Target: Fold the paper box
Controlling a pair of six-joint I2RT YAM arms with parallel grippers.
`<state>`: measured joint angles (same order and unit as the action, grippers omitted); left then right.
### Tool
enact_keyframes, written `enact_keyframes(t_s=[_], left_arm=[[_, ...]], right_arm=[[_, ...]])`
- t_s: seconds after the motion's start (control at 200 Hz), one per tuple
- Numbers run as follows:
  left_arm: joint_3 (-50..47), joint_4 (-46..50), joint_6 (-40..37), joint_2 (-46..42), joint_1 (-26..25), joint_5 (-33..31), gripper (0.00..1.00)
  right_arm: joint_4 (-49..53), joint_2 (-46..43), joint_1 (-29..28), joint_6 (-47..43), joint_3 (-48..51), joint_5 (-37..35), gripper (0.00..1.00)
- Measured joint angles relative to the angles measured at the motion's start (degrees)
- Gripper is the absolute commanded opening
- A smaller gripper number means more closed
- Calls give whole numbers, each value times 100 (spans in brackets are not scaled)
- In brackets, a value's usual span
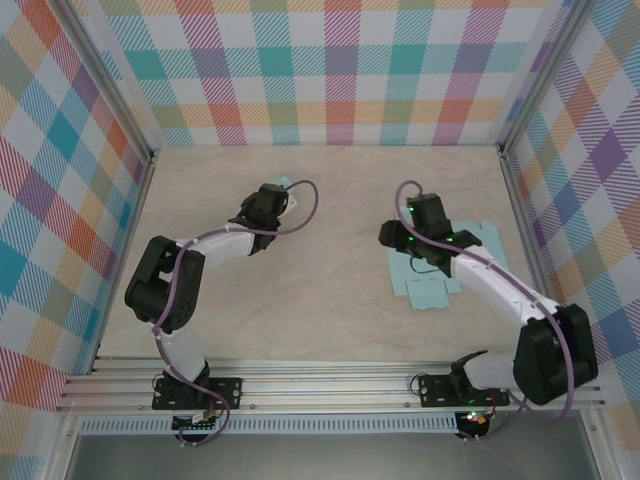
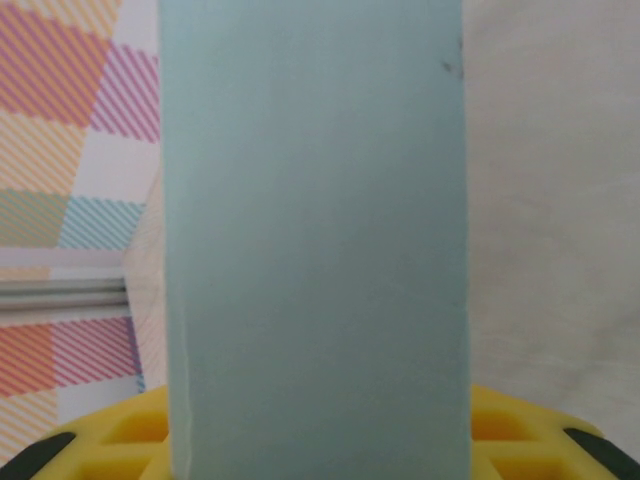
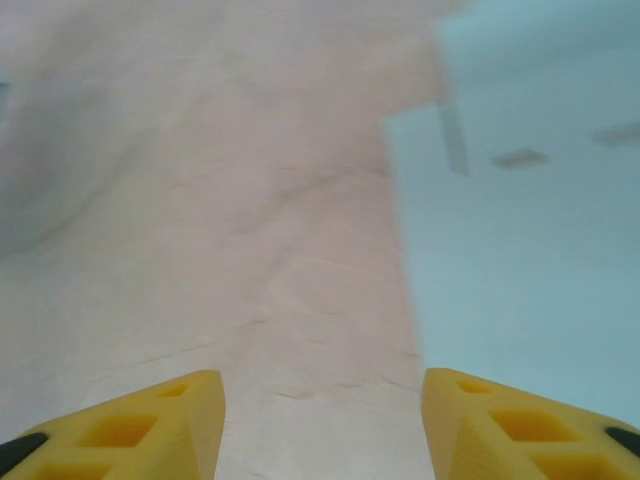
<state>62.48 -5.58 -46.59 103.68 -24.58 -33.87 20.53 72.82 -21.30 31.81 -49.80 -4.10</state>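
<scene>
A pale blue folded paper box (image 2: 315, 230) stands upright between the yellow fingers (image 2: 520, 430) of my left gripper (image 2: 320, 445), which is shut on its sides. From above, that gripper (image 1: 268, 205) is at the left middle of the table, with a corner of the box (image 1: 284, 186) showing past it. A second pale blue piece, a flat unfolded box sheet (image 1: 432, 285), lies on the table at the right. My right gripper (image 1: 398, 238) hangs over its left edge. In the right wrist view that gripper (image 3: 322, 420) is open over bare table, with the sheet (image 3: 520, 270) just to its right.
The tan tabletop (image 1: 320, 300) is walled by plaid panels at the back (image 1: 320, 70) and on both sides. An aluminium rail (image 1: 330, 385) with the arm bases runs along the near edge.
</scene>
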Motion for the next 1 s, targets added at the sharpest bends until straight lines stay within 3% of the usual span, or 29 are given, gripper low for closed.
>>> enact_keyframes(t_s=[0.18, 0.305, 0.455, 0.625, 0.875, 1.0], left_arm=[[-332, -645, -422, 319, 160, -74, 49], [-603, -898, -595, 518, 160, -59, 66], [-758, -1220, -680, 487, 151, -160, 100], [-920, -1318, -551, 286, 114, -170, 100], [-1209, -734, -11, -872, -219, -20, 100], [-1172, -433, 651, -1572, -398, 68, 100]], right_arm=[[669, -841, 581, 385, 789, -302, 79], [780, -1010, 664, 675, 1193, -323, 82], [997, -1198, 758, 949, 1582, -472, 89], [1176, -1405, 789, 1180, 1602, -824, 100], [1386, -1473, 789, 1711, 1869, -1204, 100], [1425, -1473, 789, 1897, 2011, -1305, 100]])
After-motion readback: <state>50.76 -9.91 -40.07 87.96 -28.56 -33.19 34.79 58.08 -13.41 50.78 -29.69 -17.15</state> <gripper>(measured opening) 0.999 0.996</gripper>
